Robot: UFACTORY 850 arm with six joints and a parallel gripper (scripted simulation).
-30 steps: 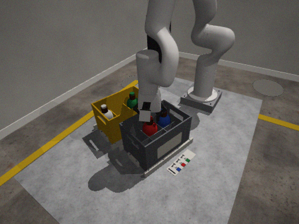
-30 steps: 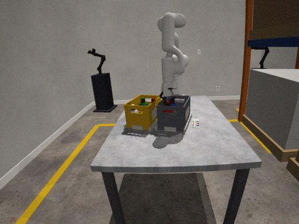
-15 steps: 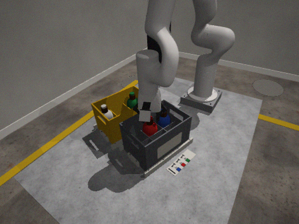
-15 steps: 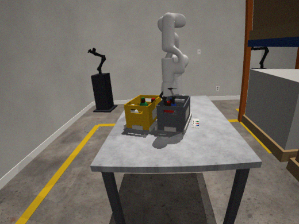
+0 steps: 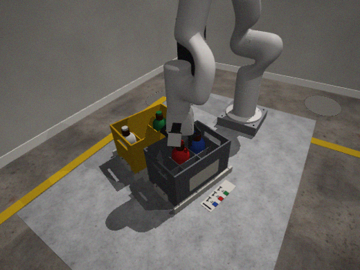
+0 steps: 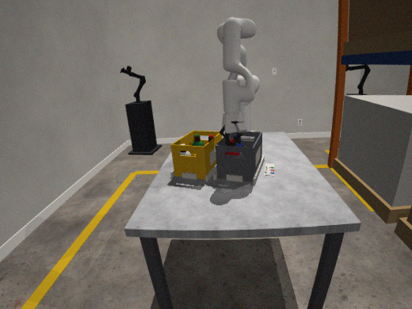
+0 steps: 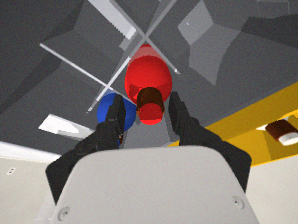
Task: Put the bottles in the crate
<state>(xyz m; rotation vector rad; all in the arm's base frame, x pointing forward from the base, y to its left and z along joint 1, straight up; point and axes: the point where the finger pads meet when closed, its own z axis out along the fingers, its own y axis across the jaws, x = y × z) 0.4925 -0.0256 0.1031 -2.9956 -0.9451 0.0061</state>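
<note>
The grey crate [image 5: 188, 160] holds a red-label bottle [image 5: 180, 154] and a blue-label bottle [image 5: 197, 144], each upright in its own cell. My gripper [image 7: 146, 102] is open directly above the red bottle [image 7: 148, 80], its fingers standing apart on either side of the brown cap without touching it. The blue bottle shows partly behind the left finger. The yellow crate [image 5: 140, 136] holds a green-label bottle [image 5: 159, 121] and a white-label bottle [image 5: 128, 135]. The pick list [image 5: 218, 196] lies by the grey crate with green, red and blue squares.
The arm's base [image 5: 242, 119] stands behind the crates. In the exterior view the two crates [image 6: 217, 156] sit side by side mid-table, with the paper strip [image 6: 269, 169] to their right. A white block and a shelf post stand off the table to the right.
</note>
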